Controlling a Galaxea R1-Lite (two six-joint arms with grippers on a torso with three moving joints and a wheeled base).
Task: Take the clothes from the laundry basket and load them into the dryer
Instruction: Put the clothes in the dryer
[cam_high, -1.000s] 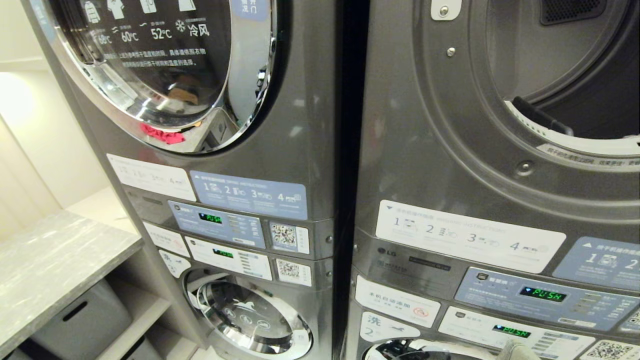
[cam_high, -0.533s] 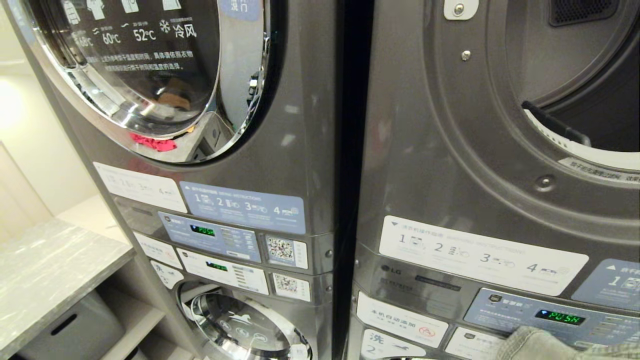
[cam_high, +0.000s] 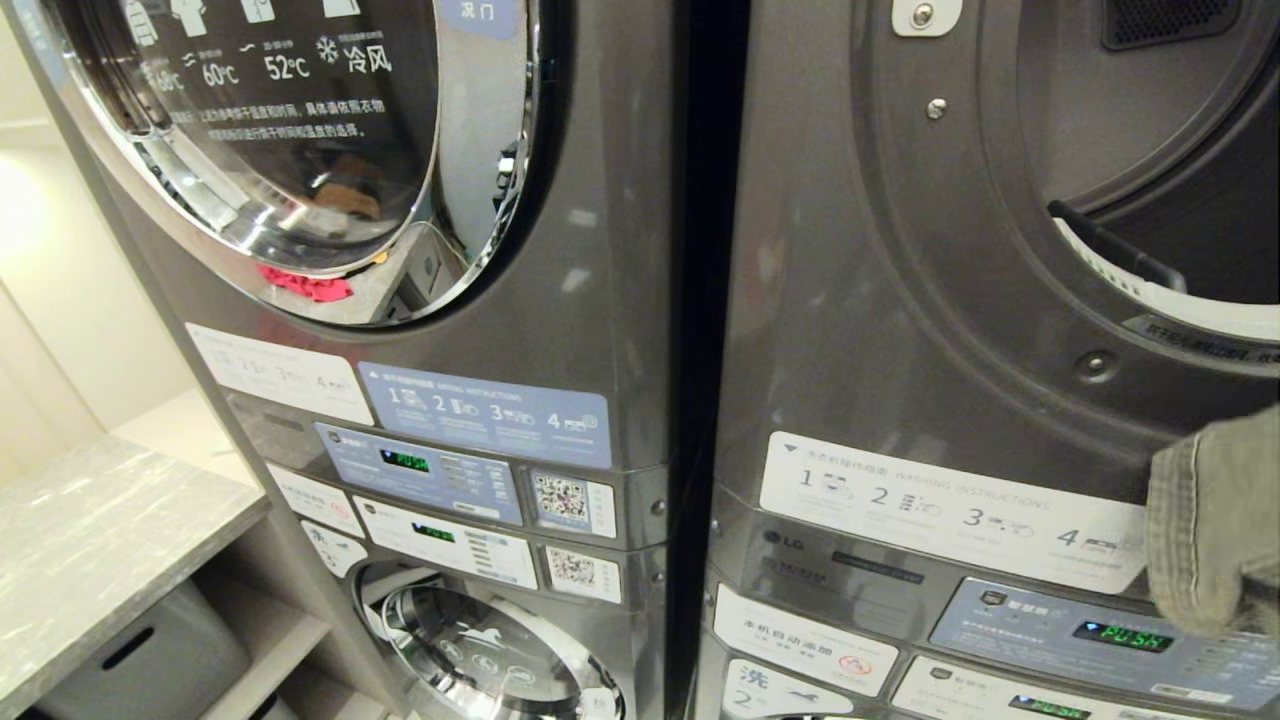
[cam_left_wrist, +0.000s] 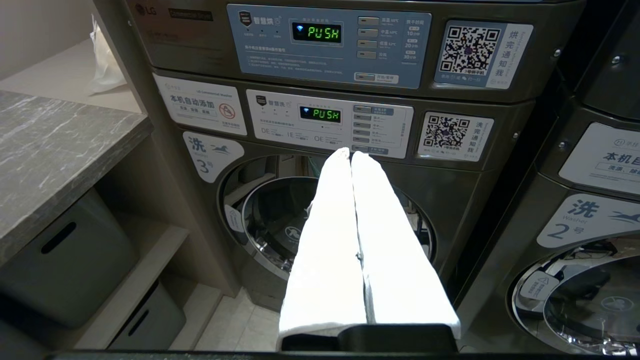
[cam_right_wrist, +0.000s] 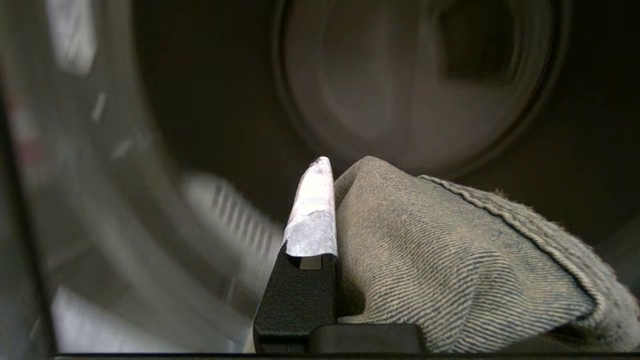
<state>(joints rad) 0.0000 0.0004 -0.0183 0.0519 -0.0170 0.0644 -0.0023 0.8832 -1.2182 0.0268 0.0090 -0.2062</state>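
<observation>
Denim garment (cam_right_wrist: 450, 260) pinched in right end effector (cam_right_wrist: 330, 210), one taped finger (cam_right_wrist: 312, 215) showing beside the bunched cloth, the other hidden under it. Raised in front of the open dryer (cam_high: 1000, 250) on the right-hand stack, the grey-green fabric hanging at the lower right of the head view, below the drum opening (cam_high: 1200, 150) and over the instruction sticker (cam_high: 950, 510). Seen from the right wrist, dark drum interior directly ahead. Left end effector (cam_left_wrist: 350, 155) parked low before the left stack's washer door (cam_left_wrist: 280, 220), white fingers pressed together, holding nothing. Laundry basket out of sight in every view. Step in hand, by judgement: carrying one piece up to the dryer mouth. Next move likely calls for lifting over the door lip, reaching well inside, then spreading the fingers so no cloth trails over the rim.
</observation>
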